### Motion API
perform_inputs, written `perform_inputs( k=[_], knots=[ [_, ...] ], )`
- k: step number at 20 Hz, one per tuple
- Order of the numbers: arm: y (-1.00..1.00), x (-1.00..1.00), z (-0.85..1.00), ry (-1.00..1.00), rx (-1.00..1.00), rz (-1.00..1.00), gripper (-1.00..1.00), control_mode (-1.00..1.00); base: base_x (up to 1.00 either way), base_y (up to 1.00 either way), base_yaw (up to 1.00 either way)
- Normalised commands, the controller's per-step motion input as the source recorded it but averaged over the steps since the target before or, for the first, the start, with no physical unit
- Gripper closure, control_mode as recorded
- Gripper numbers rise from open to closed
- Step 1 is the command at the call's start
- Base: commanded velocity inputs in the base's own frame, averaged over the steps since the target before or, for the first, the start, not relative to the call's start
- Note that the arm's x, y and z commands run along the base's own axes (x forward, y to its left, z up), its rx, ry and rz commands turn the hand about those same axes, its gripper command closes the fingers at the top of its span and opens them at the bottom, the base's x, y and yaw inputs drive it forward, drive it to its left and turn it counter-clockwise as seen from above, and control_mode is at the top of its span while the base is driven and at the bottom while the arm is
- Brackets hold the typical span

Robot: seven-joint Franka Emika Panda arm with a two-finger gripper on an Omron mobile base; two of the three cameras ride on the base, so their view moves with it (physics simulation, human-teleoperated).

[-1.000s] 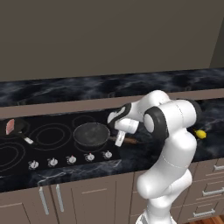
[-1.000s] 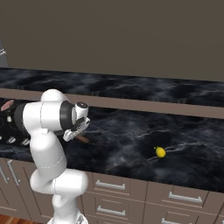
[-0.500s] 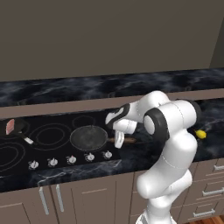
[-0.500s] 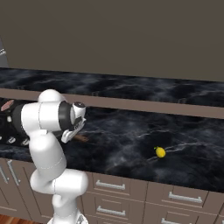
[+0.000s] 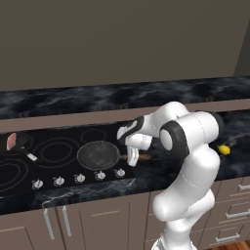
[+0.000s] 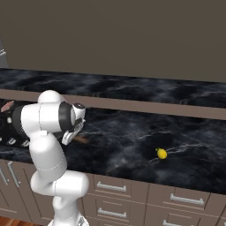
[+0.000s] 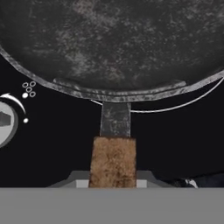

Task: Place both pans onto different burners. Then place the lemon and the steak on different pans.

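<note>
The wide dark grey pan (image 5: 98,154) rests on the glossy black cooktop (image 5: 63,168), over a burner ring (image 7: 175,106) that peeks out from under its rim. My gripper (image 5: 133,157) is shut on the pan's brown handle (image 7: 113,159), just right of the pan. At the cooktop's far left sits the smaller black pan (image 5: 19,144), and the pinkish steak (image 5: 10,141) looks to lie in it. The lemon (image 6: 162,153) is on the dark marble counter well to the right, apart from the arm. In the hand view the grey pan (image 7: 113,43) spans the top.
Small silver knobs (image 5: 80,178) line the cooktop's front edge, one close to the handle (image 7: 6,120). More burner rings (image 5: 57,150) lie left of the grey pan. A raised ledge and wall run behind the counter (image 6: 132,145); drawers sit below.
My gripper has moved the grey pan a little to the left and toward the front of the cooktop. The small pan, steak and lemon have stayed put.
</note>
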Motion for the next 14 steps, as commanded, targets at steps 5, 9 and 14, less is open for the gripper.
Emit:
perform_inputs(
  k=[5, 9, 14],
  knots=[
    [0.12, 0.0, -0.23, 0.0, 0.0, 0.0, -1.0, -1.0, 0.0, 0.0, 0.0],
    [0.01, -0.01, 0.04, 0.0, 0.0, 0.0, -1.0, -1.0, 0.0, 0.0, 0.0],
    [0.15, -0.16, 0.38, -0.05, 0.0, 0.0, -1.0, -1.0, 0.0, 0.0, 0.0]
  ],
)
